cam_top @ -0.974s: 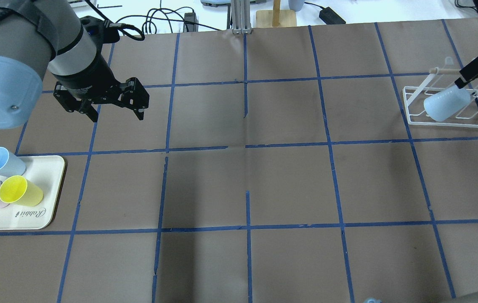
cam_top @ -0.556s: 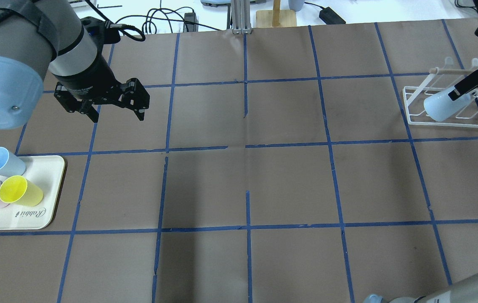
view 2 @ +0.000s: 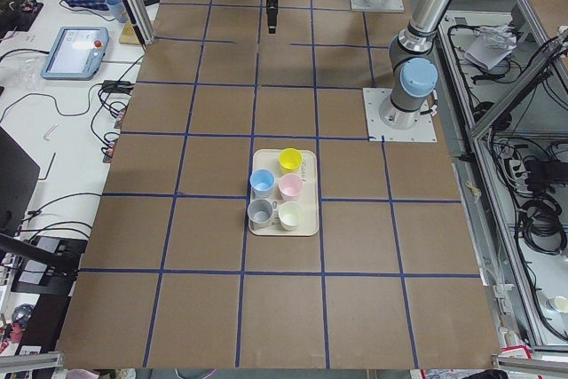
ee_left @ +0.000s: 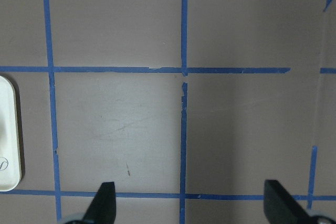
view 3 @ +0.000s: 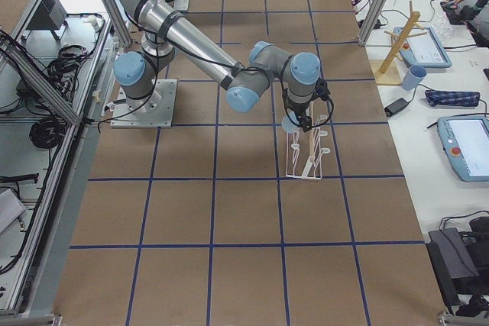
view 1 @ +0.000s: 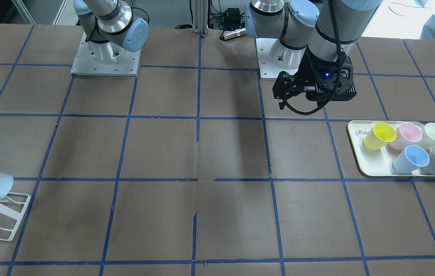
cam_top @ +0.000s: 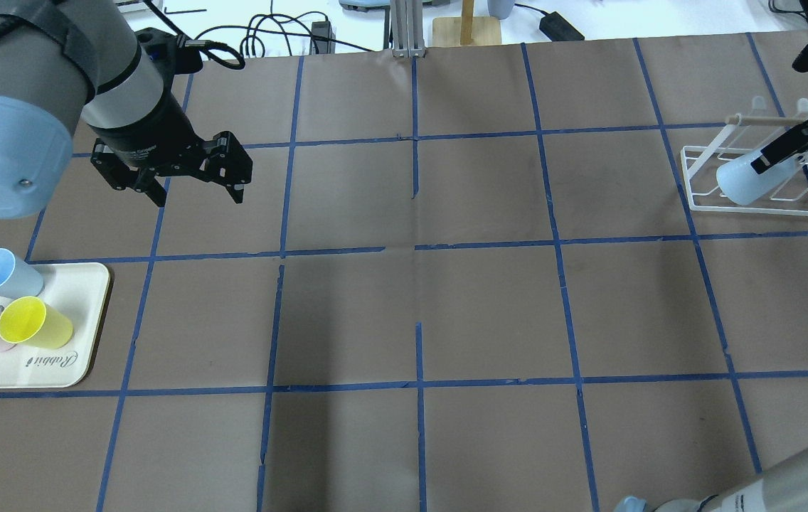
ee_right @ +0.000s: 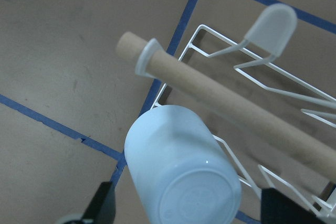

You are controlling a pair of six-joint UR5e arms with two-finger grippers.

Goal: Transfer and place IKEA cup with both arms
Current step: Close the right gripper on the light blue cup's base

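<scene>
Now at the pick step, by my reading. R gripper is at the white wire rack, jaws spread wide. The IKEA cup sits directly ahead of the palm, between the two fingers, with a gap visible on each side in R wrist view. So not clamped, nothing held.

Cup pose: tilted, base toward the R wrist cam, mouth pointing away and down into the rack wires. The wooden dowel runs beside the cup body, nearer the R wrist cam than the rack wires. Can't tell whether the cup hangs on a prong or only leans on the wire.

L gripper hovers over bare table, well apart from the cup, fingers wide open and empty. L wrist view shows only mat and tape lines between the tips. The tray lies off to one side of it and below. It carries the spare light-blue cup and the yellow cup, both upright.

Judgement: transfer not begun, cup still to be grasped from the rack.

Next move, est.: R jaws close on the cup. Risks are a fingertip catching the cup wall or the dowel and tipping the cup off. Slow, steady close advised. L arm needs no action yet.
</scene>
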